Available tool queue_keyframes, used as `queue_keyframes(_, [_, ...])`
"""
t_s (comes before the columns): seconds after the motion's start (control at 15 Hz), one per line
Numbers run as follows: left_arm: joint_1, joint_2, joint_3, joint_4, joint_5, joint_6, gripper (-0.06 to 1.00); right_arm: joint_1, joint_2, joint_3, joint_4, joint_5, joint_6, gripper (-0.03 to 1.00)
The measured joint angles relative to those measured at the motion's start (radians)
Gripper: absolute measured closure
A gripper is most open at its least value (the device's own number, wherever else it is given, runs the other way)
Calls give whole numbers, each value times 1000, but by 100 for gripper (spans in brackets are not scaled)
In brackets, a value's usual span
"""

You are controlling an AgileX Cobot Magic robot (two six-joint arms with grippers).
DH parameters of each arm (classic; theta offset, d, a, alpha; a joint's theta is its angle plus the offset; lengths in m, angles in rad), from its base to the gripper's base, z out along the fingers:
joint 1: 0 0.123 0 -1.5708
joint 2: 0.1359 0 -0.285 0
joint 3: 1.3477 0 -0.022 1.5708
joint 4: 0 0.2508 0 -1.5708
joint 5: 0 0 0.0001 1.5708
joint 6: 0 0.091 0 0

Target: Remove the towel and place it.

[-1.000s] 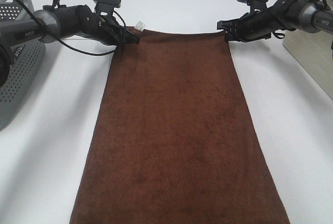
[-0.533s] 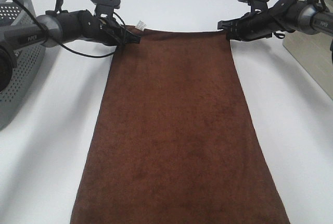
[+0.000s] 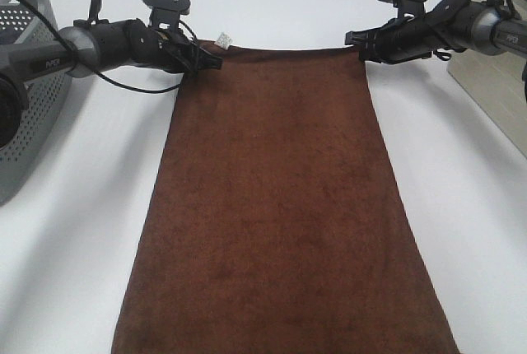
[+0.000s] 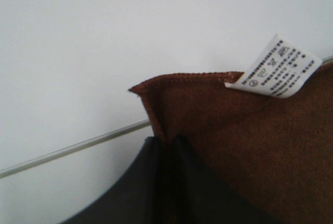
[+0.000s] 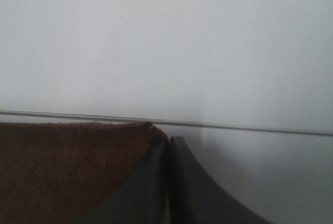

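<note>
Towel (image 3: 280, 206): dark brown cloth spread down the frame centre on the white table (image 3: 82, 230), care tag (image 3: 221, 40) at its upper left corner.
Left gripper (image 3: 210, 58): jaws clenched on that corner.
Right gripper (image 3: 356, 44): jaws clenched on the upper right corner.

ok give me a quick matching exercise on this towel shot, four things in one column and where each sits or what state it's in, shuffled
Things:
1. towel
2. white tag
3. left hand
4. grey perforated basket

Places or states:
A. at the left edge of the high view
B. shut on the towel's far left corner
C. spread flat down the white table
D. on the towel's far edge, near the left hand

Pairs: 1-C, 2-D, 3-B, 4-A
</note>
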Motion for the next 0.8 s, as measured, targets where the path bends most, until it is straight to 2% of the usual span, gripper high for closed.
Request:
queue_keyframes(0.2, [0, 7, 0, -1, -30, 0, 66, 0, 22, -1, 10, -4, 0, 75])
queue_keyframes(0.47, [0, 7, 0, -4, -62, 0, 41, 0, 22, -1, 15, 0, 1, 44])
queue_keyframes(0.67, [0, -20, 0, -2, -28, 0, 37, 0, -29, -1, 16, 89, 2, 37])
queue_keyframes(0.8, [0, -98, 0, 4, 88, -1, 36, 0, -115, -1, 16, 155, 3, 34])
